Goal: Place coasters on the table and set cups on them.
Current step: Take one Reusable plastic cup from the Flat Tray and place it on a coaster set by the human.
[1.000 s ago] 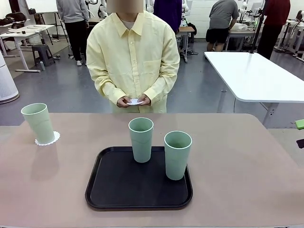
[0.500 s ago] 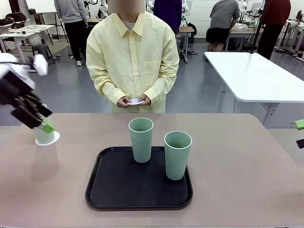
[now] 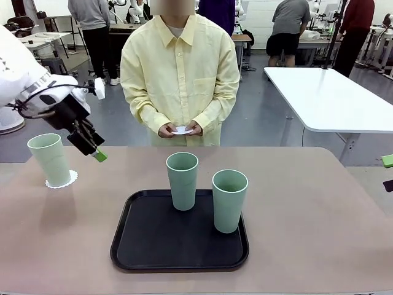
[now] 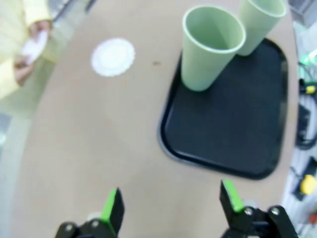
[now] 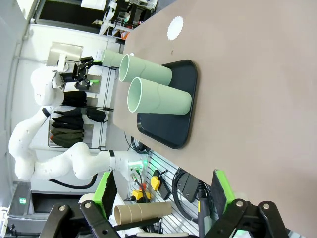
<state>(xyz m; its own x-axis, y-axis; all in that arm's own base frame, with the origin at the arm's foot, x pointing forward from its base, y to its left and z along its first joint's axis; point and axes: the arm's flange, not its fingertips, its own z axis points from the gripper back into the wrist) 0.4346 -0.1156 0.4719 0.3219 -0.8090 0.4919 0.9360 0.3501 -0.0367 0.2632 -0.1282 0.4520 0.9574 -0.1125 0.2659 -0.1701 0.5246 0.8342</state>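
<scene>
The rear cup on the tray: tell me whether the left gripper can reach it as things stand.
Probably yes: the left gripper hangs open above the table, left of the tray, with nothing between it and the rear cup.

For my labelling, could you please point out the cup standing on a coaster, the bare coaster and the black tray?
Cup on a coaster (image 3: 50, 158): front view, middle of its wall.
Bare coaster (image 4: 113, 57): left wrist view, its centre.
Black tray (image 3: 153, 241): front view, bare floor.
</scene>
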